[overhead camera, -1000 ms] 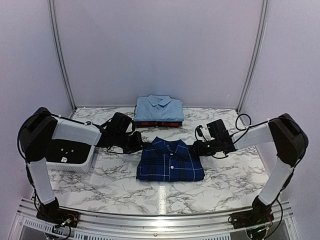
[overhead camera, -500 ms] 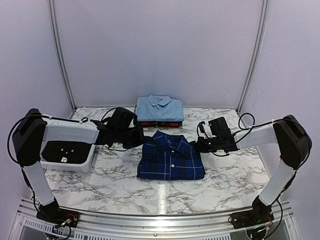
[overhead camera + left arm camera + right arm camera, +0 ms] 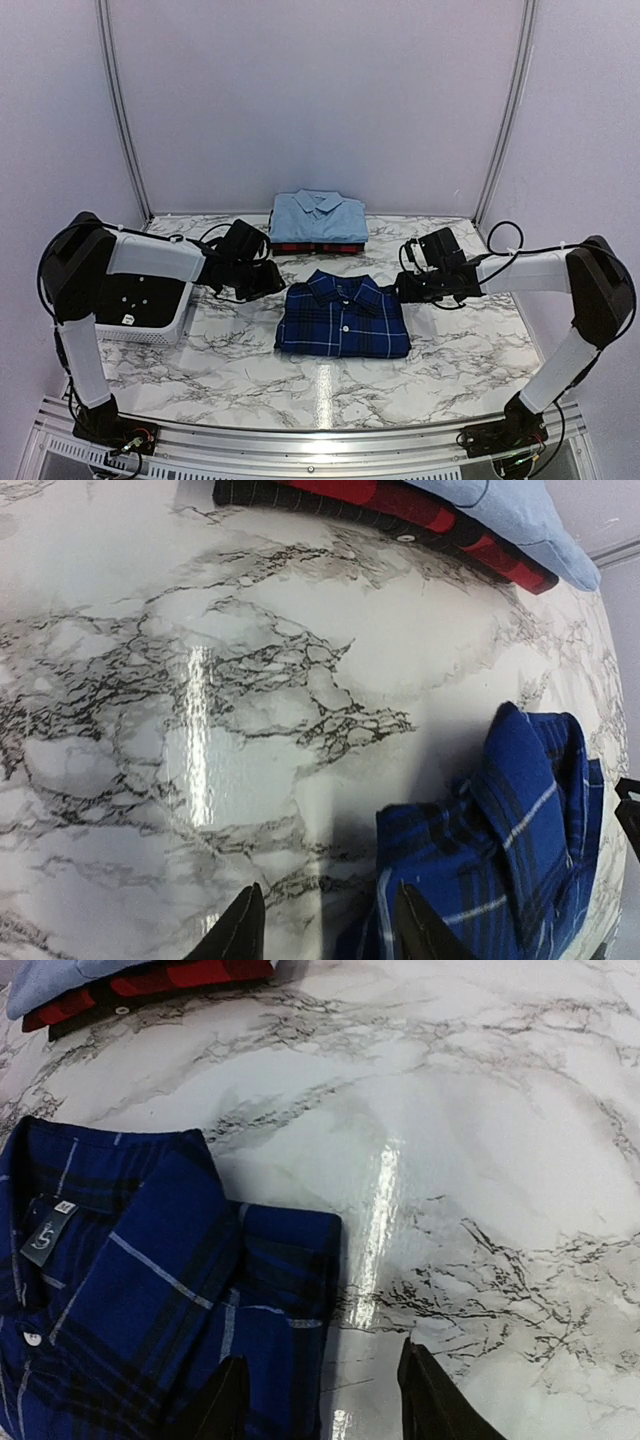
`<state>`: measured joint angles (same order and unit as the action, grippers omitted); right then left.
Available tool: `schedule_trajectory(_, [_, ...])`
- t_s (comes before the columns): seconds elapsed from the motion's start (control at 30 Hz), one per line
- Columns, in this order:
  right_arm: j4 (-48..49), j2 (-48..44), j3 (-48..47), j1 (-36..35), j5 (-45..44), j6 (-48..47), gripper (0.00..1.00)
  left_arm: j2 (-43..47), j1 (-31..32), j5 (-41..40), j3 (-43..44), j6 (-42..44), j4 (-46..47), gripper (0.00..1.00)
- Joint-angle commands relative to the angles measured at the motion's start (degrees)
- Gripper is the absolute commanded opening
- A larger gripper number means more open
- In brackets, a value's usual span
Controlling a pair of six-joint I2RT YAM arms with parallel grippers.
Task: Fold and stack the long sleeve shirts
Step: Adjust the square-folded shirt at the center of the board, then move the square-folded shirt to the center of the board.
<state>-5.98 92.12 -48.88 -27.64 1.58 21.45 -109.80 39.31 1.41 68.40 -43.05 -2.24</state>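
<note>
Both claws stand parted, holding nothing: the left claw (image 3: pixel 264 279) and the right claw (image 3: pixel 405 288) flank the collar end of the folded navy plaid shirt (image 3: pixel 343 320) on the glossy marble-patterned table (image 3: pixel 230 350). Behind it, by the pale lilac wall (image 3: pixel 320 100), the light blue shirt (image 3: pixel 320 217) lies on the red-and-black shirt (image 3: pixel 318 247).

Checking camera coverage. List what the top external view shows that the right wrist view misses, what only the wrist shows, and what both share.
Only top external: the white basket, the left claw, and the collar of the light blue shirt. Only right wrist: the neck label inside the collar of the navy plaid shirt. Both: those two shirts, the red-and-black plaid shirt under the light blue one, the marble table.
</note>
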Motion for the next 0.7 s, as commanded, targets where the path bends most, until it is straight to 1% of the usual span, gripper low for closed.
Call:
schedule_trajectory(0.0, [-6.76,-3.83,-5.87,-6.31,-7.47,-0.64,0.48,6.99,-0.11,1.54,-4.22,-0.29,-0.87,0.46])
schedule_trajectory(0.13, [-7.19,-2.30,-8.63,-13.91,-8.91,0.57,0.49,9.99,0.71,5.73,-8.08,-0.85,1.66,0.44])
schedule_trajectory(0.23, [-8.78,2.35,-12.51,-19.81,-10.88,0.91,0.51,10.86,1.89,8.09,-9.20,-0.97,4.18,0.45])
schedule_trajectory(0.3, [-9.70,5.48,-15.20,-22.40,-12.21,0.87,0.53,10.22,2.60,8.47,-9.25,-0.89,4.28,0.46])
schedule_trajectory(0.43, [-10.68,10.52,-18.44,-25.80,-13.00,1.12,0.55,8.60,3.48,8.11,-9.75,-1.24,4.09,0.48])
schedule_trajectory(0.57, [-13.31,15.68,-20.69,-28.21,-15.78,1.31,0.60,6.57,4.80,7.83,-9.57,-0.89,3.04,0.55])
schedule_trajectory(0.63, [-14.54,17.75,-21.05,-28.77,-16.81,1.59,0.63,5.36,5.57,7.00,-9.17,-0.61,2.35,0.57])
schedule_trajectory(0.67, [-14.88,18.30,-20.89,-28.94,-17.02,1.83,0.64,4.73,6.03,6.09,-8.90,-0.54,0.40,0.57])
